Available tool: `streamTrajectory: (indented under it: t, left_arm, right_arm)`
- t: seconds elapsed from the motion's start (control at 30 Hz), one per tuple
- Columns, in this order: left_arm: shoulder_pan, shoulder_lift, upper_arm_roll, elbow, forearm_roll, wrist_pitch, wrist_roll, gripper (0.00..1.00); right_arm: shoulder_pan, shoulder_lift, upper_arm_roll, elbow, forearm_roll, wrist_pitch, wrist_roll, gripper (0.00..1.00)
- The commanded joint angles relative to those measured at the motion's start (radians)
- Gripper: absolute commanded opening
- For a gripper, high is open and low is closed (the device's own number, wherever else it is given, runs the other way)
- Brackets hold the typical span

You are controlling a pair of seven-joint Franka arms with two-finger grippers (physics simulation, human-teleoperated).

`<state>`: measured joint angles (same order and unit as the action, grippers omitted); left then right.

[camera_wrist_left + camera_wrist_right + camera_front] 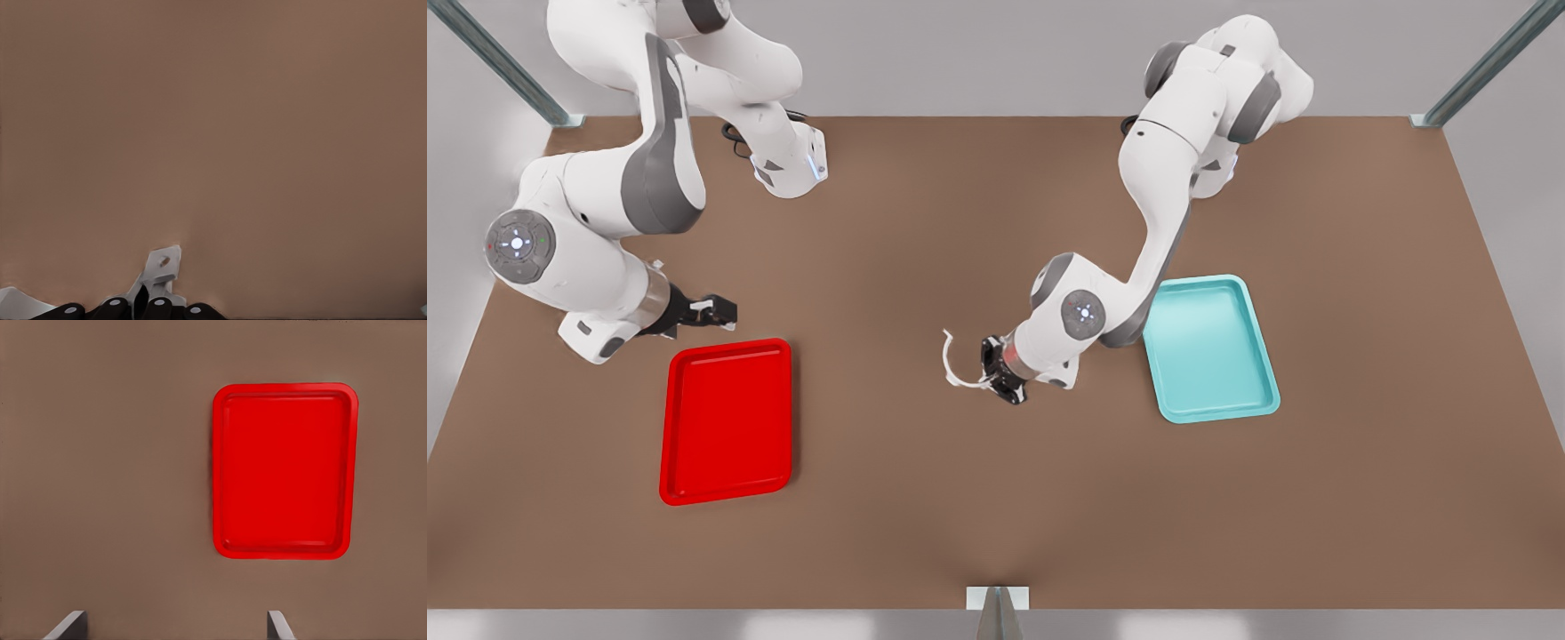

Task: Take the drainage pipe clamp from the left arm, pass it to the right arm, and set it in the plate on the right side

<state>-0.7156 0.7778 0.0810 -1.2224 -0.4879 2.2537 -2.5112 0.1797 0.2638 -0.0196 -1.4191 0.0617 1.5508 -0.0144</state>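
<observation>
Front view, from its left: my right gripper (725,308) hangs spread and empty just past the red plate's (727,420) far edge. Mid-table, my left gripper (991,369) is clamped on one tab of the white clamp (953,360), lifted clear. I judge the handover comes next: the arms must close the wide gap between them.

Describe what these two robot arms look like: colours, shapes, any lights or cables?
Both arms are glossy white with rounded grey joint sections and round caps showing small lit dots. Each ends in a black two-finger gripper: left gripper, right gripper. Black cables curl at one base.
</observation>
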Motion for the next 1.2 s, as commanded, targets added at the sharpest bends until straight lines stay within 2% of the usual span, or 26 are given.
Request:
streamTrajectory:
  t: [0.0,0.1,0.23,0.5,0.9,0.93,0.97,1.0,1.03,1.17]
  left_arm:
    - [-0.018,0.026,-0.004,0.032,-0.012,0.113,-0.679,0.21]
    - [-0.054,0.044,-0.004,0.038,-0.012,0.188,-0.801,0.21]
    - [-0.068,0.044,-0.007,0.066,-0.012,0.202,-0.854,0.21]
    - [-0.067,0.044,-0.021,0.069,-0.014,0.204,-0.853,0.21]
    - [-0.061,0.044,-0.021,0.075,-0.014,0.210,-0.854,0.21]
    - [-0.061,0.044,-0.021,0.075,-0.014,0.210,-0.854,0.21]
    - [-0.061,0.043,-0.021,0.075,-0.014,0.210,-0.854,0.21]
    - [-0.062,0.043,-0.021,0.075,-0.014,0.210,-0.854,0.21]
    - [-0.062,0.043,-0.021,0.075,-0.014,0.211,-0.854,0.21]
    - [-0.065,0.043,-0.020,0.075,-0.014,0.211,-0.851,0.21]
  right_arm:
    - [0.052,0.058,0.001,-0.006,0.030,0.215,0.070,1.00]
    - [0.144,0.112,0.007,-0.020,0.032,0.302,0.079,1.00]
    - [0.144,0.184,0.066,-0.014,0.032,0.365,0.180,1.00]
    - [0.145,0.196,0.162,-0.031,0.032,0.350,0.255,1.00]
    - [0.145,0.255,0.178,-0.081,0.029,0.371,0.243,1.00]
    - [0.145,0.258,0.178,-0.081,0.029,0.374,0.243,0.93]
    - [0.145,0.264,0.179,-0.080,0.027,0.382,0.243,0.75]
    - [0.142,0.264,0.182,-0.077,0.027,0.411,0.240,0.42]
    - [0.142,0.264,0.182,-0.075,0.027,0.420,0.240,0.22]
    - [0.145,0.267,0.188,-0.075,0.024,0.450,0.240,0.21]
